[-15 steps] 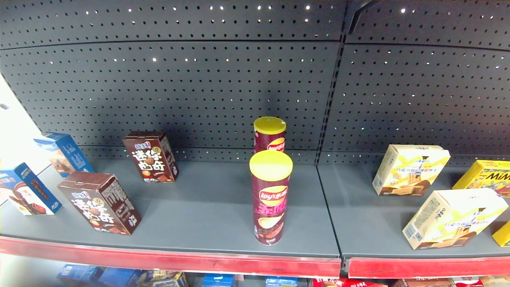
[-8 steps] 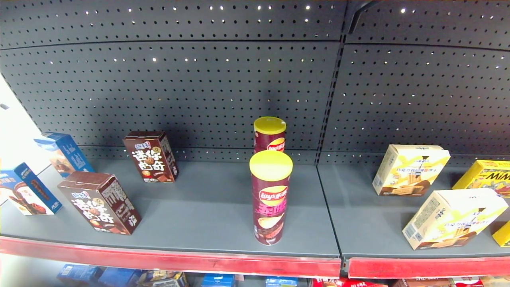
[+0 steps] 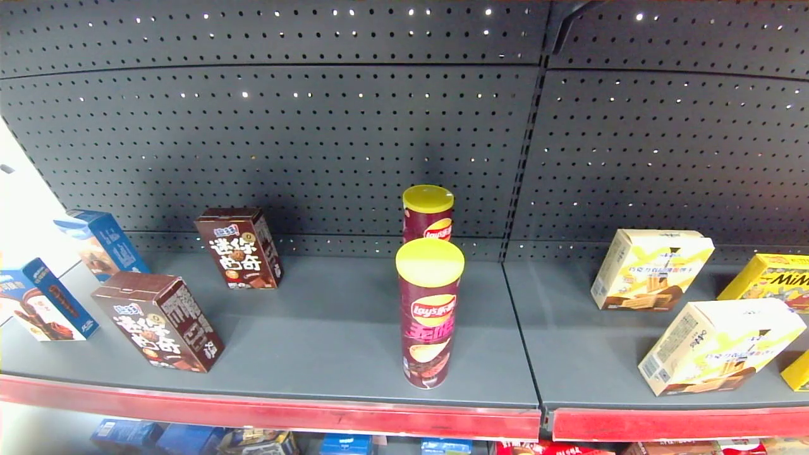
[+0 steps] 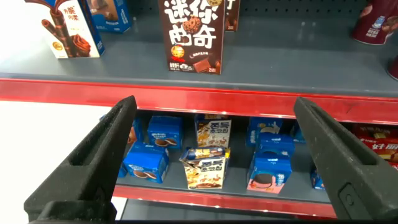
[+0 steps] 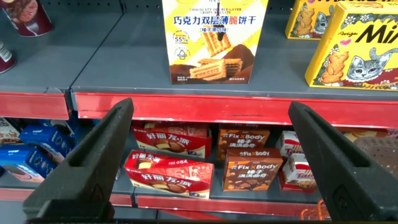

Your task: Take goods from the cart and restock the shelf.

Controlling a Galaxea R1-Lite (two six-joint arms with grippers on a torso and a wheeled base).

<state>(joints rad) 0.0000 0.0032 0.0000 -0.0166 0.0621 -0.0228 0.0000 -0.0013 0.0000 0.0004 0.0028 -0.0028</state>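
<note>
Two maroon chip cans with yellow lids stand on the grey shelf (image 3: 328,328), one near the front (image 3: 429,313) and one behind it (image 3: 428,213). Two brown cookie boxes (image 3: 159,320) (image 3: 239,248) stand to their left, and pale wafer boxes (image 3: 651,268) (image 3: 719,346) to their right. My left gripper (image 4: 214,165) is open with nothing between its fingers, in front of the red shelf edge (image 4: 186,96) below a brown cookie box (image 4: 191,36). My right gripper (image 5: 208,165) is open and holds nothing, in front of the shelf edge below a wafer box (image 5: 211,40).
Blue boxes (image 3: 44,308) stand at the shelf's left end, yellow boxes (image 3: 771,278) at its right. The lower shelf holds blue cookie packs (image 4: 149,158) and red and orange boxes (image 5: 171,168). A perforated back panel (image 3: 316,139) closes the shelf behind.
</note>
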